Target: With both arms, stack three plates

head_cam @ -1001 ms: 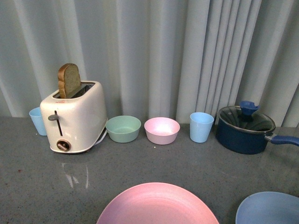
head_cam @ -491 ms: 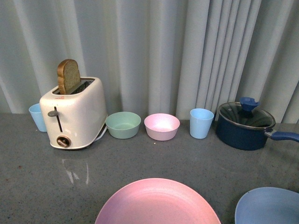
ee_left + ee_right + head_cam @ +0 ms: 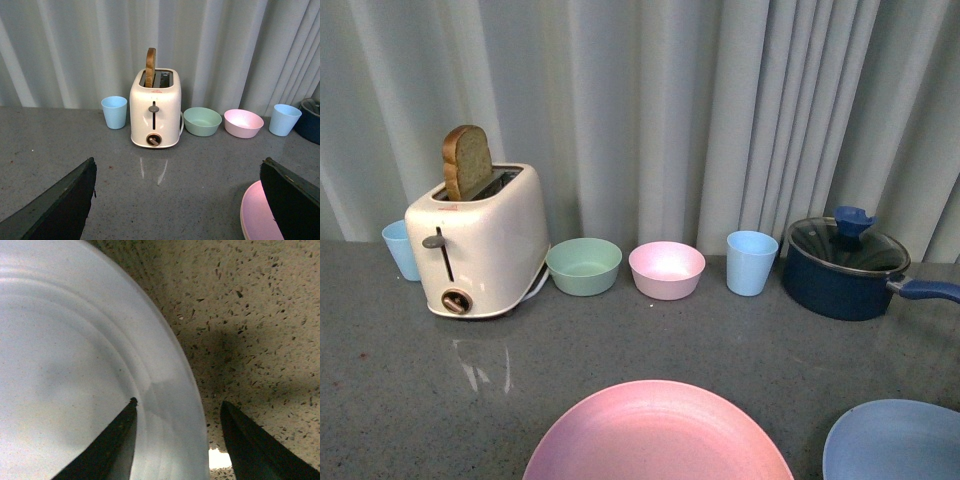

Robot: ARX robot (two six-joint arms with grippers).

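Note:
The pink plate [image 3: 658,435] lies on the grey counter at the near centre of the front view, and the light blue plate [image 3: 895,442] lies at the near right. The beige plate is out of view. No arm shows in the front view. My left gripper [image 3: 177,200] is open and empty above bare counter, with the pink plate's edge [image 3: 257,217] by one of its fingers [image 3: 292,200]. My right gripper [image 3: 177,435] is open astride the rim of a pale bluish plate [image 3: 60,365], with one finger [image 3: 112,445] over the plate and the other over the counter.
Along the curtain at the back stand a light blue cup [image 3: 400,250], a cream toaster [image 3: 480,245] with a bread slice, a mint-green bowl [image 3: 584,267], a small pink bowl [image 3: 666,270], another light blue cup [image 3: 751,262] and a dark blue lidded pot [image 3: 845,268].
The front view has shifted slightly, so the back row sits higher and more of both plates shows. Nothing on the counter has moved.

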